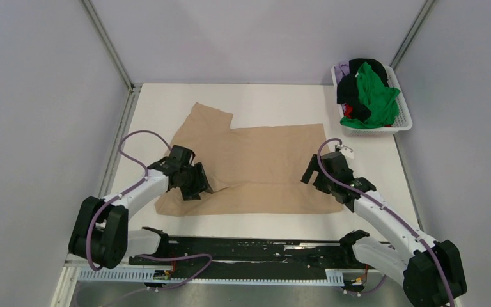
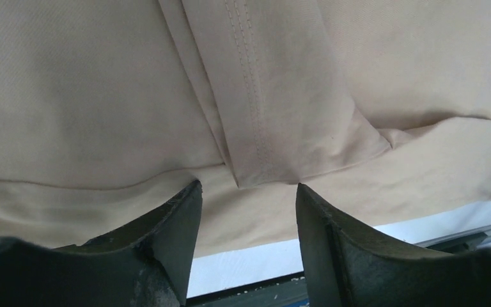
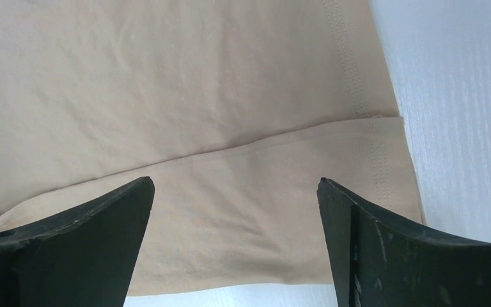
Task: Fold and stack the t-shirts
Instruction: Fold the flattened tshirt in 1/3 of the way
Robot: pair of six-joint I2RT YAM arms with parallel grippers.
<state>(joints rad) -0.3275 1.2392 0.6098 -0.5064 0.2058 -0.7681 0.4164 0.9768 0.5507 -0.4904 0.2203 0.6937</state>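
So I'm holding my left gripper low over the near-left part of the tan t-shirt, which is lying mostly spread out on the white table. The jaws are standing apart and aren't pinching anything. In the left wrist view, a folded-over flap with a stitched hem is sitting just past the fingertips. My right gripper is hanging over the shirt's right side, wide open and holding nothing, with plain cloth lying between its fingers and bare table just beyond. The other shirts are sitting bunched in the white basket at the far right corner: green t-shirt, black t-shirt, plus bits of red and pale purple.
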